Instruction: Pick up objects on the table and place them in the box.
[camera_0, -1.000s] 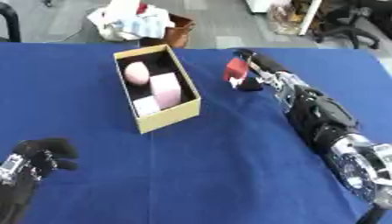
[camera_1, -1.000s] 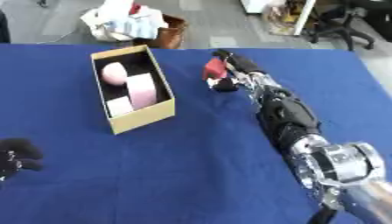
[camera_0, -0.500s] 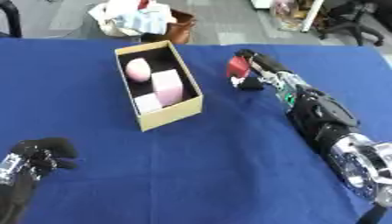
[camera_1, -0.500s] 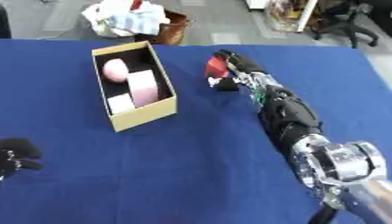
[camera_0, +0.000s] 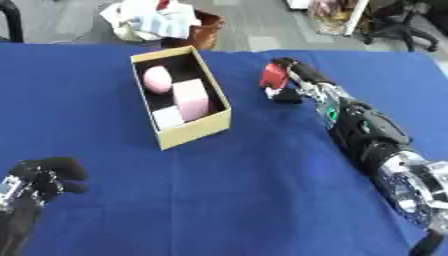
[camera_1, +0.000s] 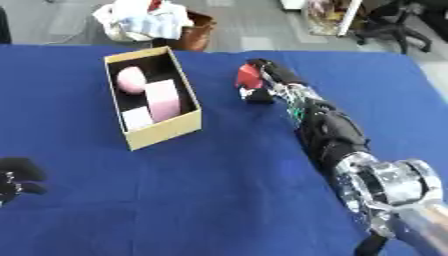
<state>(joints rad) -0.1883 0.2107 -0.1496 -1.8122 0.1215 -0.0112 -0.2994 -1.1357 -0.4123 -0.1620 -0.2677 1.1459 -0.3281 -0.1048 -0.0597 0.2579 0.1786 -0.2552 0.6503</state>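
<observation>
A tan cardboard box (camera_0: 219, 119) lies open on the blue table, holding a pink egg shape (camera_0: 157, 80), a pink block (camera_0: 192, 98) and a small white block (camera_0: 167, 116). To the right of the box, my right hand (camera_0: 293, 81) is shut on a red object (camera_0: 273, 76), held just above the cloth. The arm stretches back to the lower right. My left hand (camera_0: 45, 179) rests at the lower left corner with its fingers curled and nothing in them.
The blue cloth (camera_0: 245, 190) covers the whole table. Beyond the far edge stand a brown bin with white cloth (camera_0: 157, 22) and office chairs (camera_0: 402, 25).
The red object and my right hand sit as far from the box as a second ago; only the whole view has shifted a little. The left hand has stayed put.
</observation>
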